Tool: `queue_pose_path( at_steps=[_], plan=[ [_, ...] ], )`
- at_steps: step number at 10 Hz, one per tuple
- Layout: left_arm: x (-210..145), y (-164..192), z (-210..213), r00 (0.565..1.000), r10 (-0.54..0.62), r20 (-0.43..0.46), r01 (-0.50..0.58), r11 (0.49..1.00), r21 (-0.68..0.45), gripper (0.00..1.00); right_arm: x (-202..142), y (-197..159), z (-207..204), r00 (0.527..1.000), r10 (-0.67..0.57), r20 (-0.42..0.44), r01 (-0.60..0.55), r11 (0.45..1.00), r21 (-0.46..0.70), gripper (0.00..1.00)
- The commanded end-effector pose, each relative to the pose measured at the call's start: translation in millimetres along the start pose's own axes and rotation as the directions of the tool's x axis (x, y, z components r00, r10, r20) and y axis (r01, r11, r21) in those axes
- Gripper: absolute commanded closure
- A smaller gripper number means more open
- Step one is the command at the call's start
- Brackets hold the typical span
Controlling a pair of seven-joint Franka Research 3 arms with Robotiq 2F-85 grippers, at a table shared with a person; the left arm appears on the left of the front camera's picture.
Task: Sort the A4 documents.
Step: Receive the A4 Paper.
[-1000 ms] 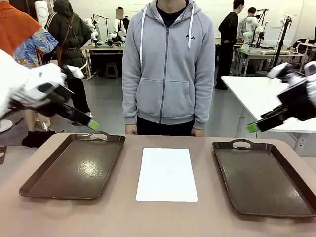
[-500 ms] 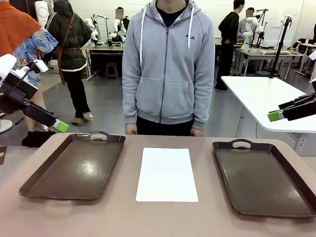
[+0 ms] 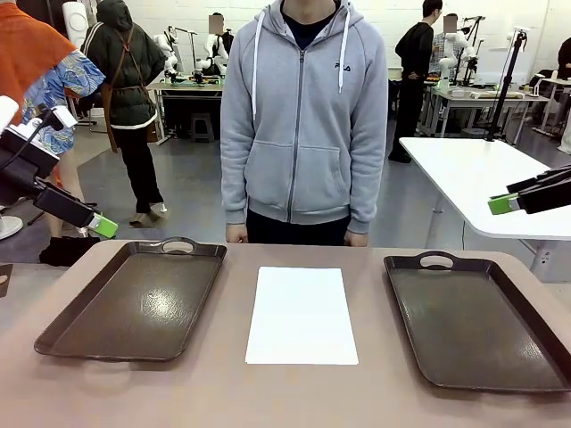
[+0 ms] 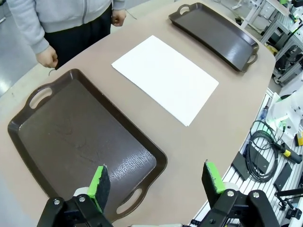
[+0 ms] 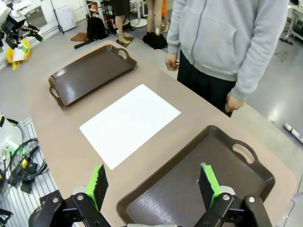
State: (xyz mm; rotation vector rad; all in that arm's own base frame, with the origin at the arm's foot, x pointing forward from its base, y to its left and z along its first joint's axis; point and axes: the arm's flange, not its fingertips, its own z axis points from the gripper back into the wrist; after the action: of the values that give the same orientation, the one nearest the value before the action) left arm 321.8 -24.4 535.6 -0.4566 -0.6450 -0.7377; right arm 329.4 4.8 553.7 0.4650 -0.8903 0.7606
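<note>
floor (image 3: 187, 192) grey, glossy | white table (image 3: 464, 169) right | far benches (image 3: 183, 87), perhaps cluttered | wall (image 3: 397, 16) white

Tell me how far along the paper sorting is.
Done: nothing; the left tray and right tray hold no sheets. In hand: nothing; the left jaws and right jaws are open, empty, raised. Left: the white paper lies between the trays, unsorted.
</note>
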Motion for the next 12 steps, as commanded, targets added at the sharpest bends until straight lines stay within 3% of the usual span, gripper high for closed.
queue_pose_path(
  at_steps=[1, 12],
  plan=[
    [-50, -30, -20, 0.999, -0.027, 0.033, 0.028, 0.999, -0.028, 0.00, -28, 13, -12, 0.999, 0.026, -0.037, -0.026, 0.999, 0.019, 0.00],
    [-51, -36, -26, 0.999, -0.033, 0.021, 0.034, 0.999, -0.028, 0.00, -36, 3, -1, 0.992, -0.009, -0.127, 0.007, 1.000, -0.014, 0.00]
  ],
)
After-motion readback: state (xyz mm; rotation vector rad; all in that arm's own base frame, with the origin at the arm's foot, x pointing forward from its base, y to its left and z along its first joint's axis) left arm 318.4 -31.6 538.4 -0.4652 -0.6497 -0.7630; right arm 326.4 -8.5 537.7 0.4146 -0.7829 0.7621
